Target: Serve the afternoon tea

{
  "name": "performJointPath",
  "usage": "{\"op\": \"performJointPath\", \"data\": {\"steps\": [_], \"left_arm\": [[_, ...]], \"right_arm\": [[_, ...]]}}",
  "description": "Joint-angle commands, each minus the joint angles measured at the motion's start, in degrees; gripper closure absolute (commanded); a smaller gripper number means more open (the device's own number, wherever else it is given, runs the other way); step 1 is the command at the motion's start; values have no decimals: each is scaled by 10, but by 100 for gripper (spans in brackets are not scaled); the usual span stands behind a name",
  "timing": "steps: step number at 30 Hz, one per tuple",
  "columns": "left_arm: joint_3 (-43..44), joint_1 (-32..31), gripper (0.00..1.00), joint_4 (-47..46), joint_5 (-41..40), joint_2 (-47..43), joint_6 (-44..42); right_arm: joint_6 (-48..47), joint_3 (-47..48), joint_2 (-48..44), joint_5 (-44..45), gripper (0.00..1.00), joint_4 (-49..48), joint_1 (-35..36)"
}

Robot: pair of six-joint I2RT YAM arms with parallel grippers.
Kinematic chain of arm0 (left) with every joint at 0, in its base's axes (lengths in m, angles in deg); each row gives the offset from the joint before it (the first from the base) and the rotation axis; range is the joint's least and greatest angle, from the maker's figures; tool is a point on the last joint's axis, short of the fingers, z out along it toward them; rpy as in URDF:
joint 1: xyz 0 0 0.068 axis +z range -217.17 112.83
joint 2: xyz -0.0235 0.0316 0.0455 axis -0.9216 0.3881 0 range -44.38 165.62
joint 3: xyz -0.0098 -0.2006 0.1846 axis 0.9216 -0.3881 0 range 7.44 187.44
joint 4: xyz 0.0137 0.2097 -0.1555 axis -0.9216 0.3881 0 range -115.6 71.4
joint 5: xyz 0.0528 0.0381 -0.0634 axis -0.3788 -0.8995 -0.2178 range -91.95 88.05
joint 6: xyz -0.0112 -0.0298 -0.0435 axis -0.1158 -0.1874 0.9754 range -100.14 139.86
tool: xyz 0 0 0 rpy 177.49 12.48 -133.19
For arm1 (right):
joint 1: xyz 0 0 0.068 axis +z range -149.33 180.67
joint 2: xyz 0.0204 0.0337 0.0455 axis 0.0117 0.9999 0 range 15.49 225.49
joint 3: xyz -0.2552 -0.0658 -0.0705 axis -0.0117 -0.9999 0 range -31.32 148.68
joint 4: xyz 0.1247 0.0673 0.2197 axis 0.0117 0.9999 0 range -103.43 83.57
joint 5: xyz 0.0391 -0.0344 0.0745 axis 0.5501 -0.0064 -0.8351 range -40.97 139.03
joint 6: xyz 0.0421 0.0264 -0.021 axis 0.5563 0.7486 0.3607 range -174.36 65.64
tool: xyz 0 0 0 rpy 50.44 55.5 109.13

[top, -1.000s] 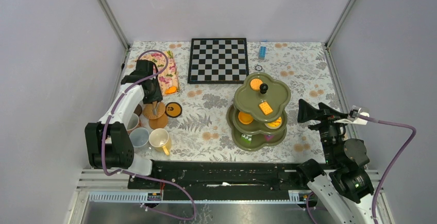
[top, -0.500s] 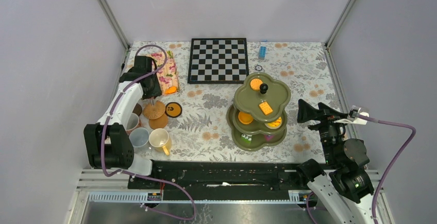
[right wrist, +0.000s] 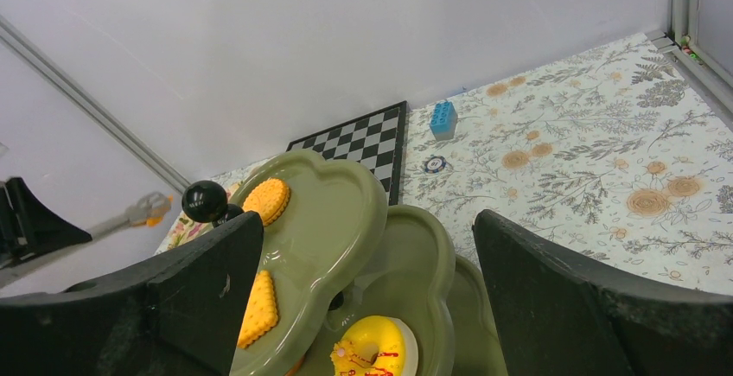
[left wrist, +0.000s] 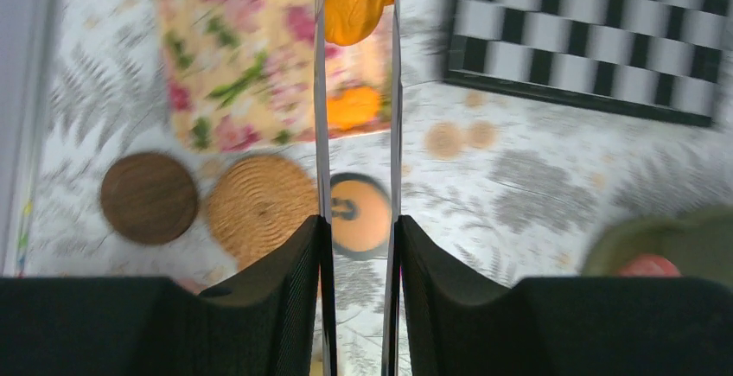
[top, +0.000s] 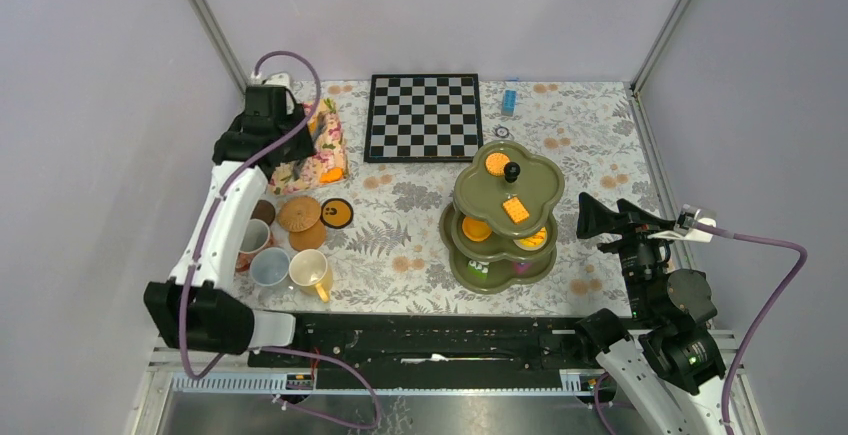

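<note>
The olive-green three-tier stand with black knob stands right of centre and carries a round biscuit and a square biscuit. My right gripper is open and empty just right of it; in the right wrist view the stand sits between my jaws with a yellow doughnut on a lower tier. My left gripper is over the floral tray, shut on clear tongs whose tips hold an orange sweet. Mugs and brown coasters lie at near left.
The chessboard lies at the back centre, with a blue block and a small chip to its right. Another orange piece lies on the floral tray. Walls close in the left, right and back sides.
My left arm has moved from above the woven coaster back and up to the floral tray. The right arm has not moved.
</note>
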Motion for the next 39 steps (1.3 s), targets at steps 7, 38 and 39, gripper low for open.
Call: {"op": "performJointPath", "data": {"steps": [7,38,39], "left_arm": [[109,-285,80,-57,61,-108,-75],[13,-483,69,-14,151,-146,-47],[14,-483,66,-14,149,-146,-48]], "right_arm": [[-4,9,3,5,2,-15,3],[3,5,-2,1,2,-14,3],[2,5,-2,1,2,-14,3]]}}
